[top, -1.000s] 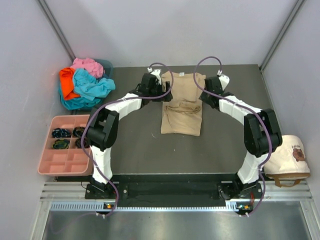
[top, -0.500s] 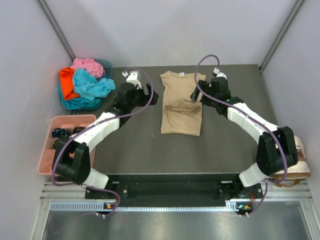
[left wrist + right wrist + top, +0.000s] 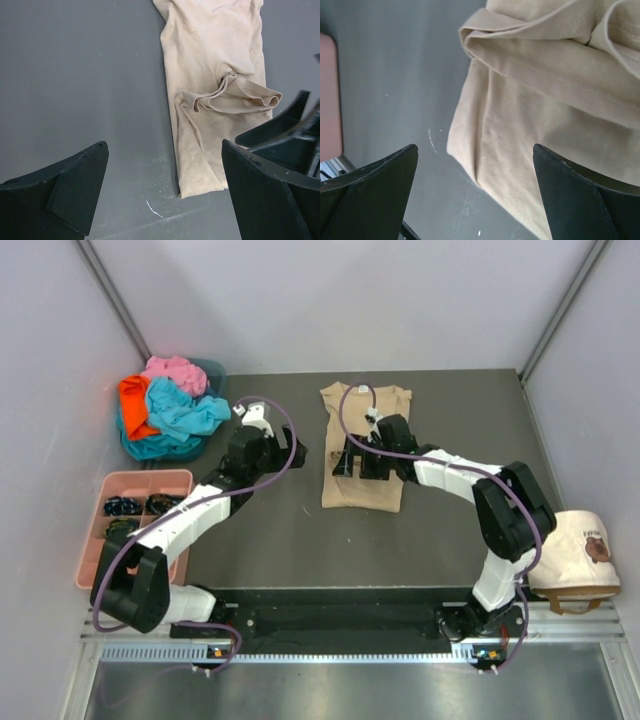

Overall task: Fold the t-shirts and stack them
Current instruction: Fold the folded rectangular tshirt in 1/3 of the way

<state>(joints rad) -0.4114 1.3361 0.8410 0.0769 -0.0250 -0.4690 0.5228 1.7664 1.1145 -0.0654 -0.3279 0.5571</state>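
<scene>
A tan t-shirt (image 3: 365, 496) lies folded into a long strip at the table's middle, with a bunched fold across its centre (image 3: 235, 97). My right gripper (image 3: 353, 462) hangs open over the strip's left half, and its near corner (image 3: 470, 160) shows between the fingers. Left of the shirt, over bare table, my left gripper (image 3: 286, 453) is open and holds nothing (image 3: 165, 192). The turquoise (image 3: 182, 410), orange (image 3: 131, 403) and pink (image 3: 172, 370) t-shirts lie crumpled in a heap at the far left.
The heap sits in a teal bin (image 3: 212, 369). A pink compartment tray (image 3: 125, 568) with small dark items stands at the near left. A cream bag (image 3: 583, 548) rests at the right edge. Grey walls close in the table.
My right gripper has opened and swung left from the shirt's right edge to above its middle. My left arm has pulled back from the shirt's left edge toward the left.
</scene>
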